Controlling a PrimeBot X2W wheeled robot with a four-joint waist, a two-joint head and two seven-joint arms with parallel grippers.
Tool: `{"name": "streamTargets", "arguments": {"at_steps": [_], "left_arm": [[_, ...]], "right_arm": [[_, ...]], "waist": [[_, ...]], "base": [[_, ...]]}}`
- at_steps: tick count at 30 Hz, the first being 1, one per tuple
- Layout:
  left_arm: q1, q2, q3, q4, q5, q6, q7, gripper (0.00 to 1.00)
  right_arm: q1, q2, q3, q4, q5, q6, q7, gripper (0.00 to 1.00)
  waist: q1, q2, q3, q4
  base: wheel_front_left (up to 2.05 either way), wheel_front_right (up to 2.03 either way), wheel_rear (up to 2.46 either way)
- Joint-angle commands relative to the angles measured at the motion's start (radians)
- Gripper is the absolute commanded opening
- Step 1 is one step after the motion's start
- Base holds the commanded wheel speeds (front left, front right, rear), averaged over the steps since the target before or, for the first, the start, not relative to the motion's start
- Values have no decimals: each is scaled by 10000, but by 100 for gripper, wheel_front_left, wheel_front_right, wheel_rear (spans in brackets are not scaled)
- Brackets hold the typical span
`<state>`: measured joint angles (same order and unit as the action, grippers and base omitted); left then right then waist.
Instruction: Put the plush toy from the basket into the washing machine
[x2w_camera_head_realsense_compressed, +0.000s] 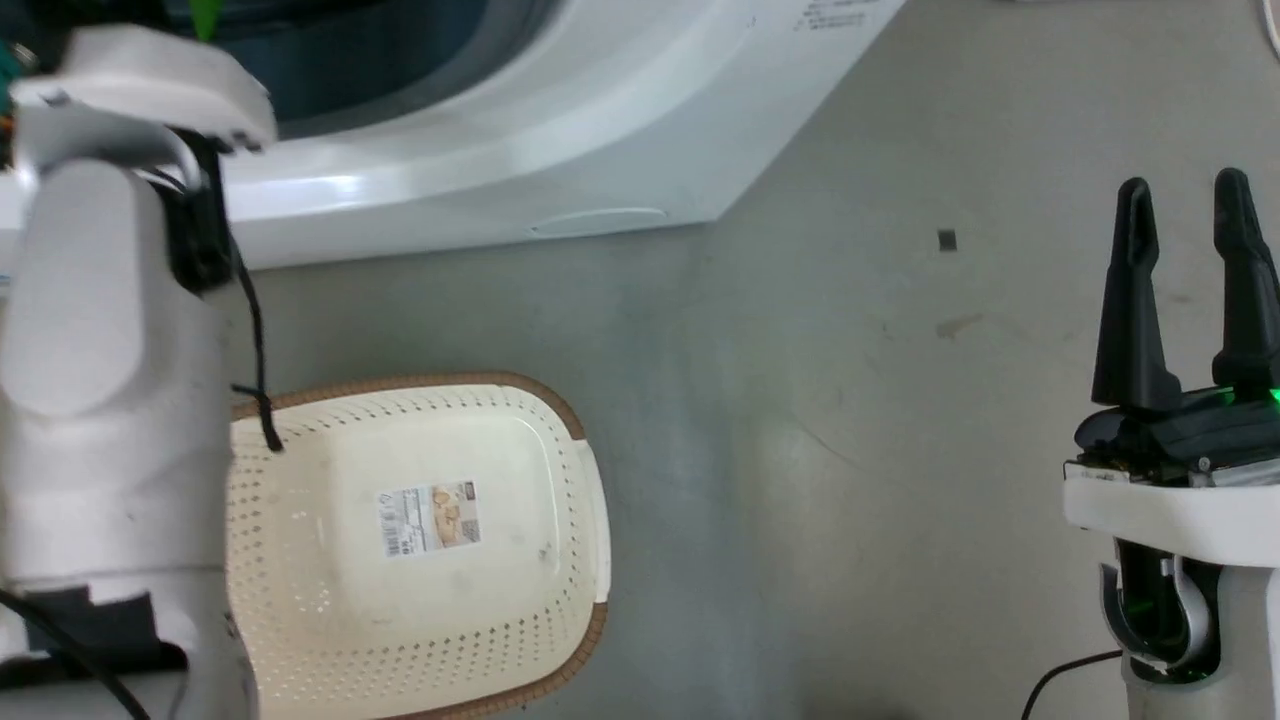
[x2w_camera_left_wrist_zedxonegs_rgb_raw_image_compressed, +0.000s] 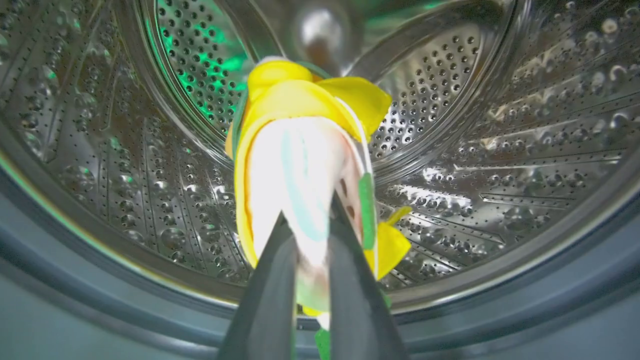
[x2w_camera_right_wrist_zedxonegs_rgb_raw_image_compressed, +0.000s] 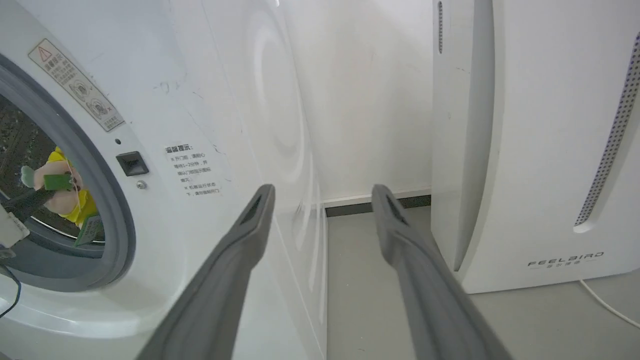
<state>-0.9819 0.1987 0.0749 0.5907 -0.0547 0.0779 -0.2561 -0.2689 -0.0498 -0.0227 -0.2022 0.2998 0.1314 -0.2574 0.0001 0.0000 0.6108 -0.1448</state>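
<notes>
currently: plush toy (x2w_camera_left_wrist_zedxonegs_rgb_raw_image_compressed: 300, 165), pale and yellow with green trim, sits inside the steel drum (x2w_camera_left_wrist_zedxonegs_rgb_raw_image_compressed: 500, 150), its near end pinched between the two dark fingers of the left gripper (x2w_camera_left_wrist_zedxonegs_rgb_raw_image_compressed: 310, 220), jaws closed on it. washing machine (x2w_camera_right_wrist_zedxonegs_rgb_raw_image_compressed: 210, 100): porthole open, toy past the grey gasket (x2w_camera_right_wrist_zedxonegs_rgb_raw_image_compressed: 117, 210). basket (x2w_camera_head_realsense_compressed: 480, 381): on the floor (x2w_camera_head_realsense_compressed: 850, 450) before the machine, a printed label (x2w_camera_head_realsense_compressed: 428, 518) on its visible bottom. right gripper (x2w_camera_head_realsense_compressed: 1184, 190): jaws spread, holding nothing, well apart from the porthole. judged progress: pickup and carry done; release and arm withdrawal left.
</notes>
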Motion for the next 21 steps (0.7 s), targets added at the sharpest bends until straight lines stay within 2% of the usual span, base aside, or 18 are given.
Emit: {"name": "streamTargets", "arguments": {"at_steps": [1, 11, 12, 13, 21], "left_arm": [[-421, 154, 82, 147, -1, 52, -57, 0], [-1936, 694, 403, 1159, -101, 31, -57, 0], [-2046, 719, 407, 1161, -61, 93, -57, 46], [-2120, 743, 383, 1127, 6, 150, -57, 100], [-2055, 692, 290, 1403, 66, 125, -57, 100]], "right_arm": [[-196, -4, 19, -60, 10, -7, -44, 100], [-503, -4, 113, -96, 166, -7, -44, 100], [-524, -4, 103, -100, 170, -7, -44, 100], [-539, -4, 99, -94, 175, -7, -44, 100], [-546, -4, 101, 54, 170, -7, -44, 100]], "waist": [[-1, 0, 353, -249], [-1, 0, 1070, -597], [-1, 0, 1114, -590], [-1, 0, 1144, -581], [-1, 0, 937, -513]], "base": [[0, 0, 0], [0, 0, 0], [0, 0, 0], [0, 0, 0], [0, 0, 0]]}}
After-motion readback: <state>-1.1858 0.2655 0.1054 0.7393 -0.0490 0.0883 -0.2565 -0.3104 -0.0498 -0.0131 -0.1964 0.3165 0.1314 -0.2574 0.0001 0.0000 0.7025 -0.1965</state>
